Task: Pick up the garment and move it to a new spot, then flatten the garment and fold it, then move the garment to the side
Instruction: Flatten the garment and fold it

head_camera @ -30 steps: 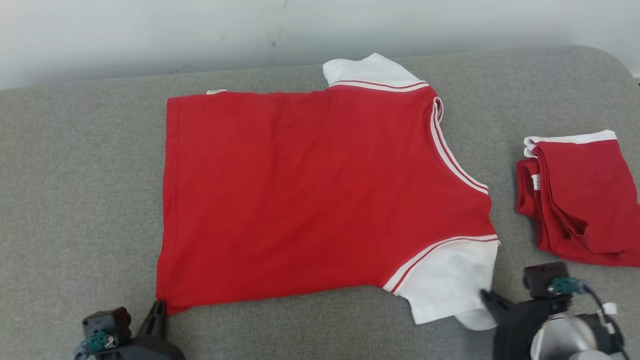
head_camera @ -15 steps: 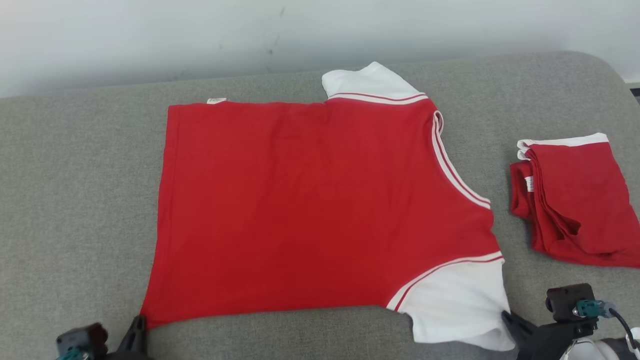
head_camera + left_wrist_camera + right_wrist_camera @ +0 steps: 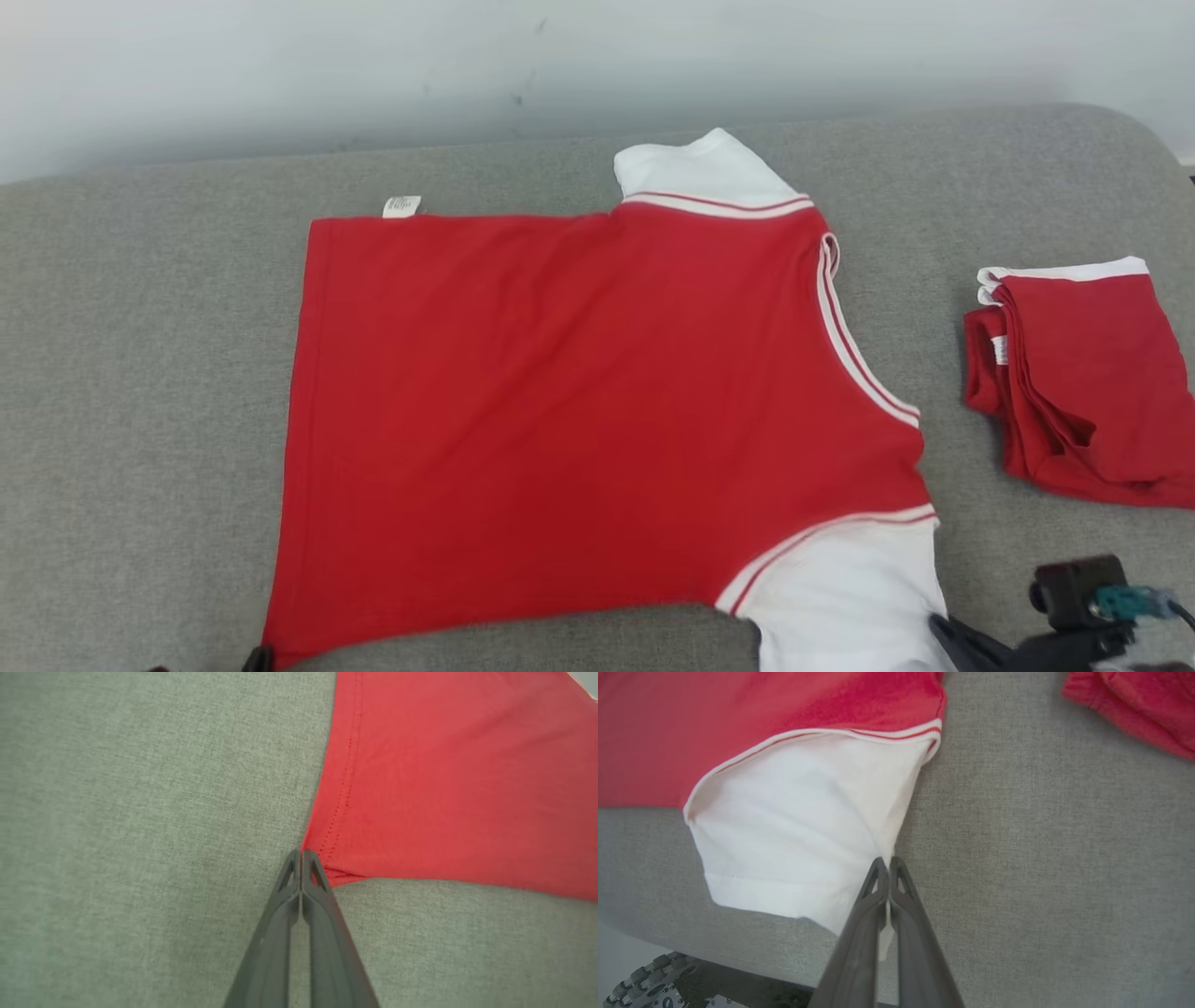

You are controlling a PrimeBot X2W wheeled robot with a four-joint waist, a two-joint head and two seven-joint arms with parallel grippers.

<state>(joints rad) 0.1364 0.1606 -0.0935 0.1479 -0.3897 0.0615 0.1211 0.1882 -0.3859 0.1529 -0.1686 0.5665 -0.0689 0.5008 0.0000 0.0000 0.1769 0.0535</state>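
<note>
Red garment point(image 3: 579, 411) | white tag point(image 3: 401, 206) unreadable | left claw point(image 3: 300, 851), right claw point(image 3: 887, 858) clamped on it

Open cushion point(image 3: 140, 373) lies left of the shirt point(image 3: 560, 401); folded clothes point(image 3: 1083, 383) block right.

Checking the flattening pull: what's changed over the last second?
Both grippers drew back toward the robot, dragging the red shirt nearer. The left gripper pinches its hem corner, the right gripper its near white sleeve, both shut. The folded red garment and grey cushion stayed put; the camera shifted slightly.

Head overhead, wrists near shared garment point(image 3: 579, 420)
</note>
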